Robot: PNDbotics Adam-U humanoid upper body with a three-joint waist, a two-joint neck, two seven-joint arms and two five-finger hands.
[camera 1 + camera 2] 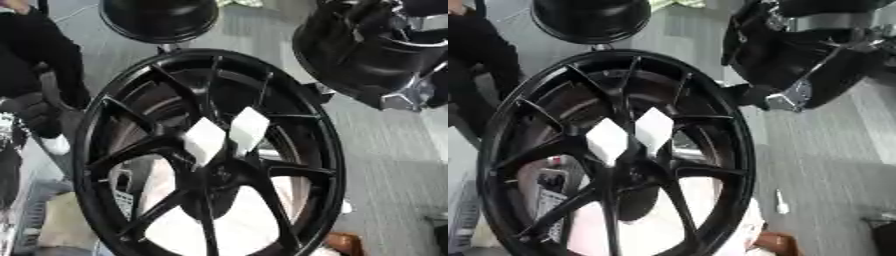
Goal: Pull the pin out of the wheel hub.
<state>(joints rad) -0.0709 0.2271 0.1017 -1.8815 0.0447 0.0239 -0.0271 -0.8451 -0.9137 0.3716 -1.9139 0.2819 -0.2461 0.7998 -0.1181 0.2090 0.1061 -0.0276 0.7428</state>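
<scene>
black wheel hub (pixel 210 155), lying flat, filling view

1. Wheel hub (pixel 210 150): glossy black all over, rim and spokes alike, with pale grey reflections along the spoke edges.
2. Two blocks (pixel 226 134) at the hub centre: plain white, unmarked, diamond-shaped against the black spokes.
3. Right hand (pixel 798 55), upper right: black casing with silver metal joints and a silver band near the top.
4. Floor (pixel 394 165) to the right: mid grey, with a fine ribbed pattern of parallel lines.
5. Second round object (pixel 159 19) at the top edge: glossy black.
6. Small object (pixel 779 244) at the lower edge: reddish brown.
7. Surfaces seen through the lower spokes: white to pale pink.
</scene>
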